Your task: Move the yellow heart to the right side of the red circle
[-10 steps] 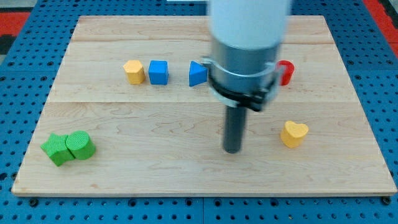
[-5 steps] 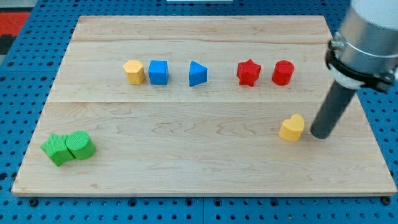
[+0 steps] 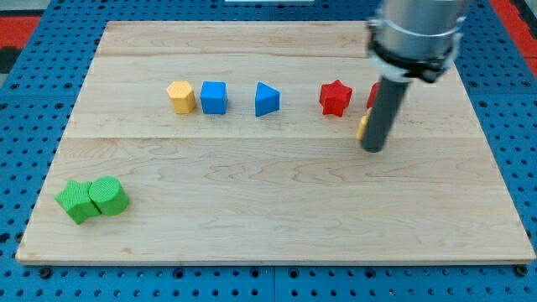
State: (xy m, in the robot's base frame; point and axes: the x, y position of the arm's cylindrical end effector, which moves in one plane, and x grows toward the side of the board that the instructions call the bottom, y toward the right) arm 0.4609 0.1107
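Note:
My tip [image 3: 372, 148] rests on the board at the view's right of centre. The yellow heart [image 3: 361, 127] is almost wholly hidden behind the rod; only a thin yellow sliver shows at the rod's left edge, just above the tip. The red circle [image 3: 371, 96] is also mostly hidden by the rod, with a red strip showing left of it. The heart's sliver lies just below the red circle's strip and to the lower right of the red star [image 3: 335, 97].
In a row across the upper board stand a yellow hexagon [image 3: 180, 96], a blue cube [image 3: 214, 96] and a blue triangle [image 3: 267, 99]. Two green blocks [image 3: 92, 199] touch each other at the bottom left. The arm's body [image 3: 417, 33] hangs over the top right.
The rod swung from the heart's right side to up and left. The yellow heart moved up and left from the lower right to just below the red circle, now behind the rod.

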